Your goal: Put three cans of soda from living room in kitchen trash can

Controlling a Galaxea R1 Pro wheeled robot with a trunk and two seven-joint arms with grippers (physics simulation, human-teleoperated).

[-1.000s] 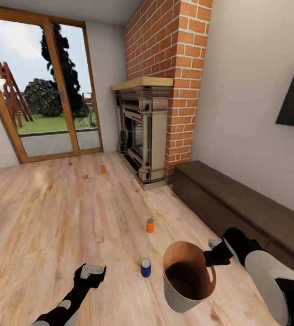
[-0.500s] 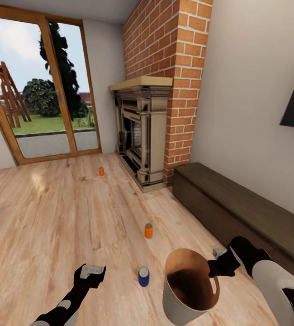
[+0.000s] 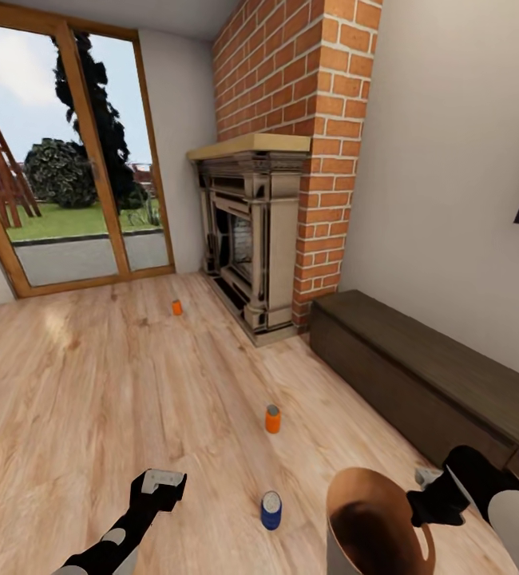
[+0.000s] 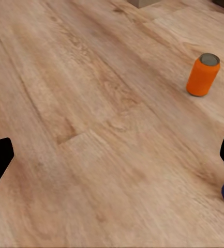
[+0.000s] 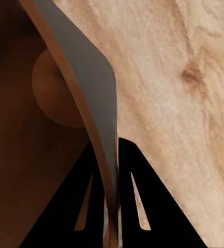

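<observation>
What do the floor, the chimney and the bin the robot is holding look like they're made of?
Floor: light wood planks, with grain and knots, faint sheen. Chimney: red brick with pale mortar joints, matte. Bin: thin-walled, pale grey outside, brown inside; possibly plastic or metal, unclear. The right gripper pinches its rim.

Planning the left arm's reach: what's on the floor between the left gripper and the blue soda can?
Only bare wood floor lies between the left gripper and the blue can, as the head view shows.

Floor [image 3: 92, 399]: carries three cans in a line running away from the robot.
Near can [image 3: 271, 509]: just left of the bin [image 3: 371, 519].
Middle can [image 3: 272, 418]: farther out, mid-floor.
Far can [image 3: 177, 307]: near the fireplace [image 3: 251, 239] and glass door [image 3: 68, 160].
Cabinet [image 3: 435, 383]: along the right wall, right of the fireplace.
</observation>
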